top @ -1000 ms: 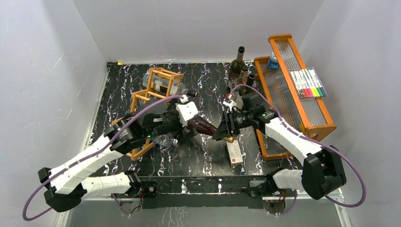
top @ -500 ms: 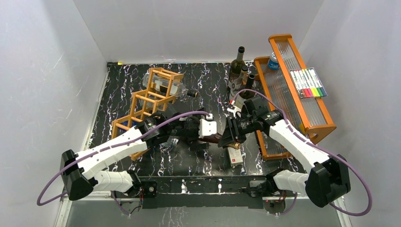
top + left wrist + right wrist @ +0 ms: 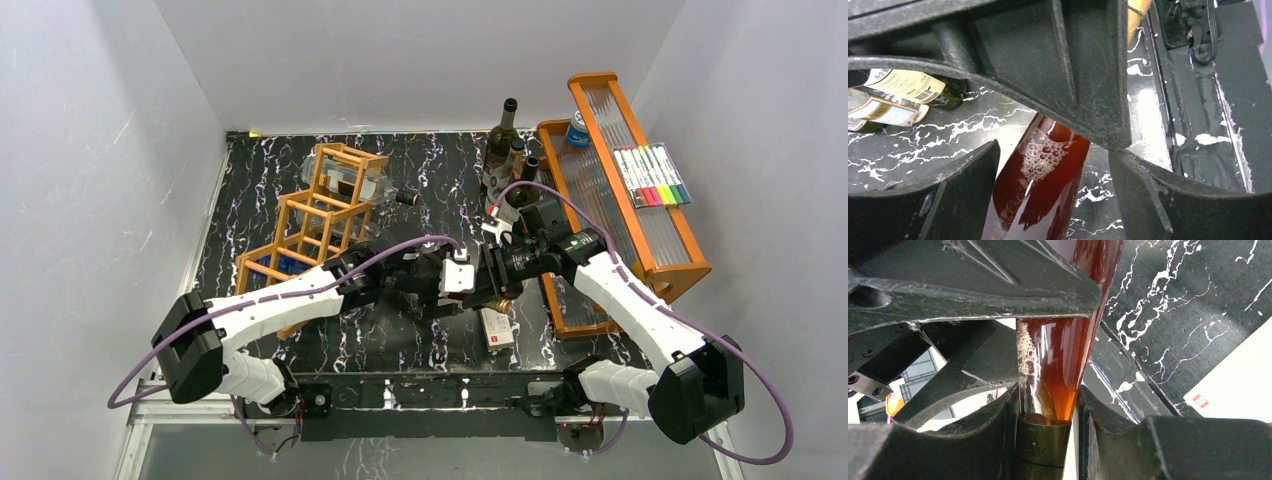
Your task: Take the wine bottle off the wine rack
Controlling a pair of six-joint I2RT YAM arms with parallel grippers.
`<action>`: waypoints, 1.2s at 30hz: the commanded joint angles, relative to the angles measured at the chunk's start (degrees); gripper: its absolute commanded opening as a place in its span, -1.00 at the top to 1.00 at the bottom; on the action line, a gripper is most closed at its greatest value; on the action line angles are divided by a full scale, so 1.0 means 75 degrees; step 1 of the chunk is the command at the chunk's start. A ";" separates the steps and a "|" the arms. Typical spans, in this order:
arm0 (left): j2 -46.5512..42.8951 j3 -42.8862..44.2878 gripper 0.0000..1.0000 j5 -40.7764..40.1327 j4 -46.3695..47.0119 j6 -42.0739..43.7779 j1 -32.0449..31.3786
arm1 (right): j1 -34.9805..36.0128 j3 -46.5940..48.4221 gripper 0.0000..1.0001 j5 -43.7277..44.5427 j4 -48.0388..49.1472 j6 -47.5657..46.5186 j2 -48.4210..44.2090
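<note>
The wine bottle (image 3: 1038, 190), filled with red-amber liquid and capped in gold foil (image 3: 1043, 440), hangs above the black marbled table, off the wine rack (image 3: 310, 225). My right gripper (image 3: 1048, 400) is shut on its neck just above the foil. My left gripper (image 3: 1053, 155) straddles the bottle's body: the left finger (image 3: 963, 195) lies against the glass and a gap shows at the right finger (image 3: 1148, 195). In the top view the two grippers meet at mid-table, left gripper (image 3: 440, 285) beside right gripper (image 3: 492, 280), and they hide most of the bottle.
A clear bottle (image 3: 375, 188) lies in the rack's far end. Dark bottles (image 3: 505, 140) stand at the back. An orange tiered tray (image 3: 620, 200) on the right holds markers (image 3: 652, 176) and a blue can (image 3: 578, 130). A white box (image 3: 495, 328) lies below the grippers.
My left arm slid right along the bottle until its gripper sits beside the right gripper, and its jaws have narrowed. The right gripper kept its hold and shifted slightly right.
</note>
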 commanded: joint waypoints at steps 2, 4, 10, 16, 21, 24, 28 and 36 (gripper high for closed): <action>-0.0025 -0.0293 -0.43 0.0311 0.0738 0.0002 -0.0068 | -0.0033 0.1094 1.00 -0.2278 0.1611 -0.0648 -0.0590; -0.0101 -0.0481 -0.51 0.0246 0.0903 0.0011 -0.0072 | -0.0027 0.1128 1.00 -0.2340 0.1570 -0.0663 -0.0575; -0.0174 -0.0845 -0.63 0.0297 0.1327 -0.0167 -0.0111 | -0.0028 0.1187 1.00 -0.2542 0.1352 -0.0769 -0.0362; -0.0011 -0.0979 -0.50 0.0250 0.1973 -0.0382 -0.0246 | -0.0027 0.1265 0.98 -0.2690 0.1270 -0.0726 -0.0157; 0.0071 -0.0911 0.05 0.0104 0.2100 -0.0521 -0.0305 | -0.0018 0.1325 0.64 -0.2560 0.1125 -0.0734 -0.0083; 0.0071 -0.1097 0.33 -0.0078 0.2419 -0.0719 -0.0317 | -0.0025 0.1411 0.33 -0.2071 0.0769 -0.0924 -0.0060; -0.0030 -0.1595 0.55 -0.0216 0.3301 -0.1126 -0.0320 | -0.0012 0.1495 0.16 -0.1394 0.0340 -0.1085 0.0101; -0.0115 -0.1856 0.89 -0.0515 0.4044 -0.1812 -0.0320 | -0.0017 0.1964 -0.61 -0.0275 0.0447 -0.0957 -0.0031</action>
